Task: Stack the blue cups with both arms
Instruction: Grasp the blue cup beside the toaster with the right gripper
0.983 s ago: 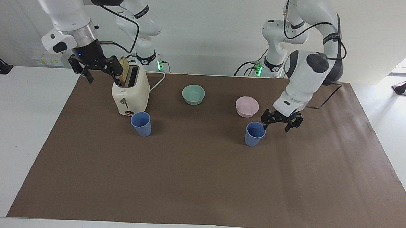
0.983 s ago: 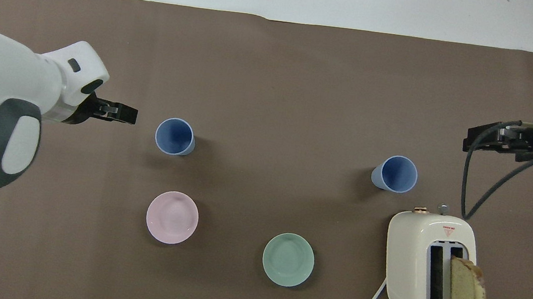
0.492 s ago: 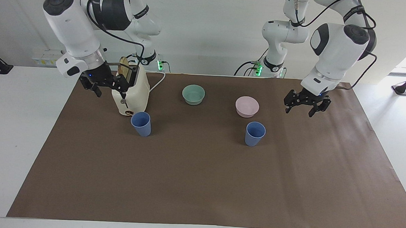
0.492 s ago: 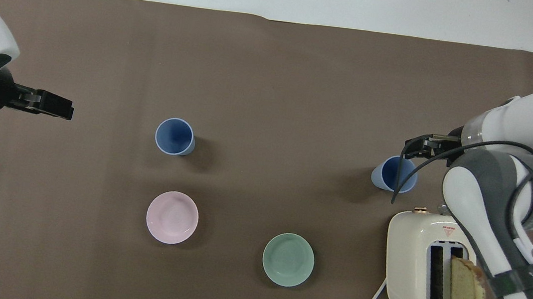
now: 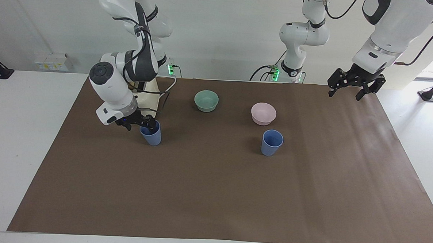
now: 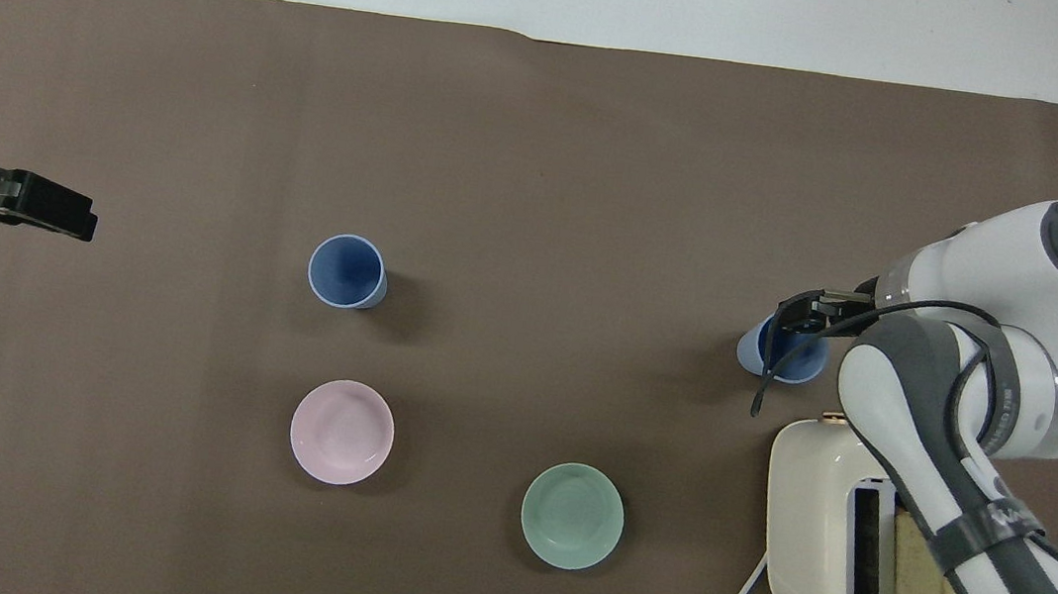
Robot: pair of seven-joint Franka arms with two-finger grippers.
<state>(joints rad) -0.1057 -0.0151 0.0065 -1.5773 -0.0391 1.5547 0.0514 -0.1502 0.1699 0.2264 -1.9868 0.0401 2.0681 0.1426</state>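
Two blue cups stand upright on the brown mat, well apart. One blue cup (image 5: pixel 151 136) (image 6: pixel 761 355) is next to the toaster, at the right arm's end. My right gripper (image 5: pixel 142 125) (image 6: pixel 791 317) is low at this cup's rim, open, its fingers at the rim on the side away from the toaster. The other blue cup (image 5: pixel 272 143) (image 6: pixel 348 271) stands free, just farther from the robots than the pink bowl. My left gripper (image 5: pixel 345 95) (image 6: pixel 79 221) is open and empty, raised over the mat's edge at the left arm's end.
A cream toaster (image 5: pixel 150 95) (image 6: pixel 814 509) with a bread slice (image 6: pixel 925 581) in it stands right by the right arm, partly hidden. A teal-green bowl (image 5: pixel 206 100) (image 6: pixel 572 516) and a pale pink bowl (image 5: pixel 263 113) (image 6: pixel 341 432) sit nearer the robots than the cups.
My right gripper has come down from beside the toaster to the rim of the cup next to it. My left gripper has risen away from the other cup toward its own end of the table.
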